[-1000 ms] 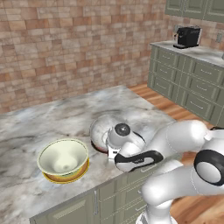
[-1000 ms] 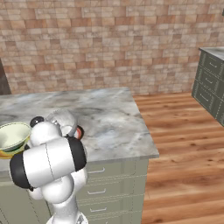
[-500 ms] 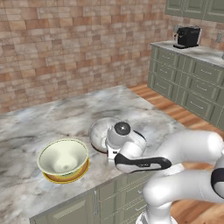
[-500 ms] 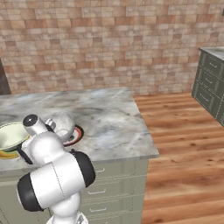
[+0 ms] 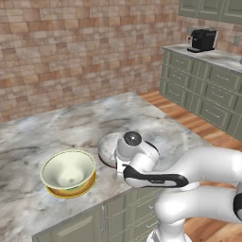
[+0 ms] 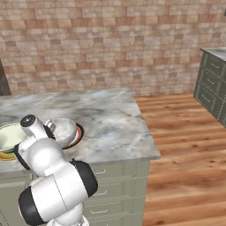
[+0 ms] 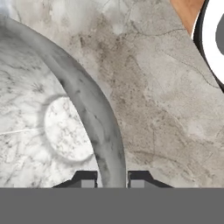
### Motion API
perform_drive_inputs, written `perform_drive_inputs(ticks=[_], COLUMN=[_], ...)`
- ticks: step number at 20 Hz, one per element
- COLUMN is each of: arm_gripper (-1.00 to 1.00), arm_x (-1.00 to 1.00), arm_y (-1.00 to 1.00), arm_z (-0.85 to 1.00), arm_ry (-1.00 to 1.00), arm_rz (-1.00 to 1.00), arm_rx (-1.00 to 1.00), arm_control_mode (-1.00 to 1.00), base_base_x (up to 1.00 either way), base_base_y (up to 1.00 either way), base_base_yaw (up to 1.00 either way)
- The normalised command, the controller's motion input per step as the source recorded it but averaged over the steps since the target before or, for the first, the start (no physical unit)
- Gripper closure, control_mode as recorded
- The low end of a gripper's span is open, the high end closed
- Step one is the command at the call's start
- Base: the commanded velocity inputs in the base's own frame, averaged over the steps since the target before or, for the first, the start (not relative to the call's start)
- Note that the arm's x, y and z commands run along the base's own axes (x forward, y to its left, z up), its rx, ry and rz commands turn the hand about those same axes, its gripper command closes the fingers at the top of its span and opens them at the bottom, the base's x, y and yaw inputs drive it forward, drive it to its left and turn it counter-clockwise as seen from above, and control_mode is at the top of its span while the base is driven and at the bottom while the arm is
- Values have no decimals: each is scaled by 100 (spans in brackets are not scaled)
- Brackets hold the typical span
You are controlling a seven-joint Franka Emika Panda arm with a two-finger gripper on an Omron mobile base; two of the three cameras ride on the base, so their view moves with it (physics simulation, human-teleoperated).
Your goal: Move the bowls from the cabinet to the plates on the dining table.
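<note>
A: What is on the table (image 5: 71, 127)?
B: The white bowl (image 5: 67, 170) sits on the yellow plate (image 5: 71, 191); beside it, the grey bowl (image 7: 52, 127) rests on the dark plate (image 6: 79, 132).
A: What has changed?
B: The gripper (image 7: 111, 181) straddles the grey rim, its fingers just loosened. Probably both bowls are delivered.

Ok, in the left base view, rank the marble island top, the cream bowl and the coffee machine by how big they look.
1. Marble island top, by far the largest.
2. Cream bowl.
3. Coffee machine, smallest as it looks, though it stands much farther from the camera, so that says little about true size.
</note>
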Motion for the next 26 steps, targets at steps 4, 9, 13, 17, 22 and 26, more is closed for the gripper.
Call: perform_drive_inputs(ticks=[4, 9, 13, 17, 22, 26], arm_gripper=[-100, -100, -100, -100, -100, -100], arm_x=[0, 0, -5, 0, -20, -70], arm_y=[-32, -37, -24, -28, -17, -2], arm_z=[-34, -16, 31, 16, 18, 45], arm_ry=[-1, -3, -9, -8, -9, -11], arm_rz=[2, 3, 1, 2, 3, 6], arm_rx=[-8, -6, -5, -5, -2, 0], arm_control_mode=[-100, -100, -100, -100, -100, -100], base_base_x=[0, 0, 0, 0, 0, 0], base_base_y=[0, 0, 0, 0, 0, 0], base_base_yaw=[0, 0, 0, 0, 0, 0])
